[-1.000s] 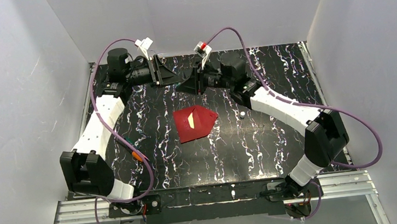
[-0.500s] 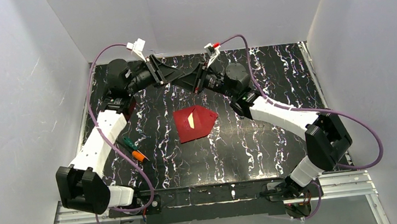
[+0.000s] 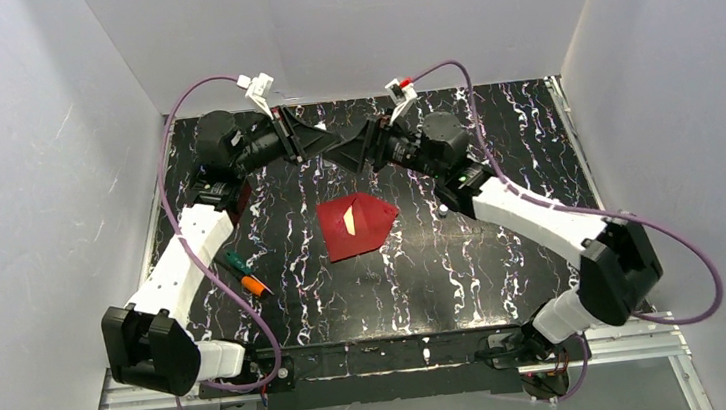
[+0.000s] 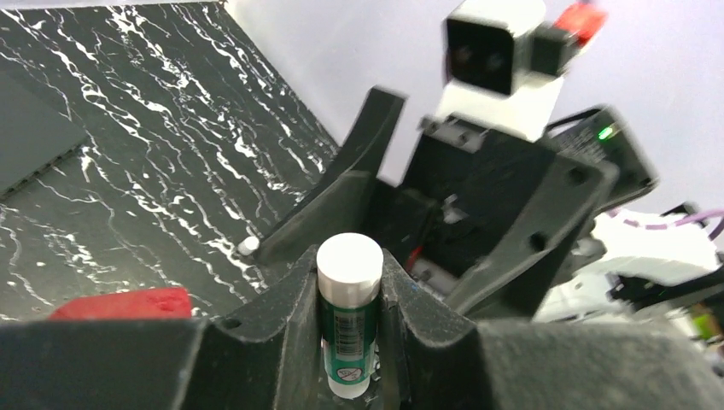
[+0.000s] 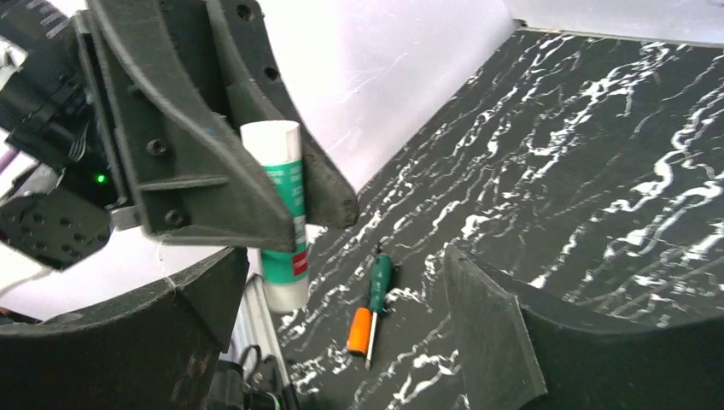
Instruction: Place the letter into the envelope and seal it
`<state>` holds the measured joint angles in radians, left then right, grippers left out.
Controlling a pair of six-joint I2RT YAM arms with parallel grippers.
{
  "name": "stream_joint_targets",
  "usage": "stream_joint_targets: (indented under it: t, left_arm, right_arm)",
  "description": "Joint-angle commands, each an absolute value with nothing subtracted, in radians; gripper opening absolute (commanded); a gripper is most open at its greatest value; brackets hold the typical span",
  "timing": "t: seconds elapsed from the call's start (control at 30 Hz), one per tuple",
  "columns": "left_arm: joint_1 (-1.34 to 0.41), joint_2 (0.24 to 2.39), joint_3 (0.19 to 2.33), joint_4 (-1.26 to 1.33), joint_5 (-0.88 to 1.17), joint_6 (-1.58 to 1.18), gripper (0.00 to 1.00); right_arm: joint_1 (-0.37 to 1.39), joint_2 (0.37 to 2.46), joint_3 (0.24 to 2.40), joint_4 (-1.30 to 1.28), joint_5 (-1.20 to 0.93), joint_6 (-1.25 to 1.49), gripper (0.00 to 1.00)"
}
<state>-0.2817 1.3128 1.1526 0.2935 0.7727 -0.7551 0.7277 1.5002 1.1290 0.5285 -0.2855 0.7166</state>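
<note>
The dark red envelope (image 3: 359, 227) lies flat at the table's middle, with a pale yellowish strip (image 3: 349, 221) showing on it; its edge (image 4: 119, 303) shows low in the left wrist view. The letter is not in view as a white sheet. Above the back of the table my left gripper (image 3: 316, 146) (image 4: 348, 273) is shut on a glue stick (image 4: 348, 329) (image 5: 283, 222), white-capped with a green label. My right gripper (image 3: 358, 149) (image 5: 346, 256) faces it, open, its fingers wide apart and off the stick.
A green screwdriver and a separate orange-handled tool lie on the left of the table. A small white cap (image 3: 443, 209) (image 4: 248, 246) rests right of the envelope. A dark flat block (image 4: 26, 141) lies at the back middle. White walls close in three sides.
The two grippers came together over the back of the table. My right gripper opened and let go of the glue stick, while my left gripper's jaws closed tighter on it.
</note>
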Motion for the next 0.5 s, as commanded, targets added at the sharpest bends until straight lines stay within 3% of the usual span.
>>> stream_joint_targets:
  t: [0.0, 0.13, 0.2, 0.33, 0.47]
  left_arm:
    - [-0.279, 1.299, 1.165, 0.241, 0.898, -0.524, 0.00]
    - [-0.277, 1.316, 1.197, 0.177, 1.013, -0.331, 0.00]
    - [-0.277, 1.309, 1.200, 0.146, 1.045, -0.205, 0.00]
    - [-0.281, 1.292, 1.253, -0.093, 0.928, 0.163, 0.00]
    - [-0.283, 1.311, 1.290, -0.253, 0.797, 0.403, 0.00]
  right_arm:
    - [0.705, 1.341, 1.155, 0.407, -0.257, 0.517, 0.93]
    - [0.703, 1.323, 1.203, 0.379, -0.227, 0.554, 0.89]
    - [0.703, 1.373, 1.316, 0.248, -0.195, 0.605, 0.81]
    - [0.704, 1.511, 1.589, -0.194, -0.130, 0.656, 0.74]
    - [0.711, 1.591, 1.707, -0.360, -0.129, 0.740, 0.74]
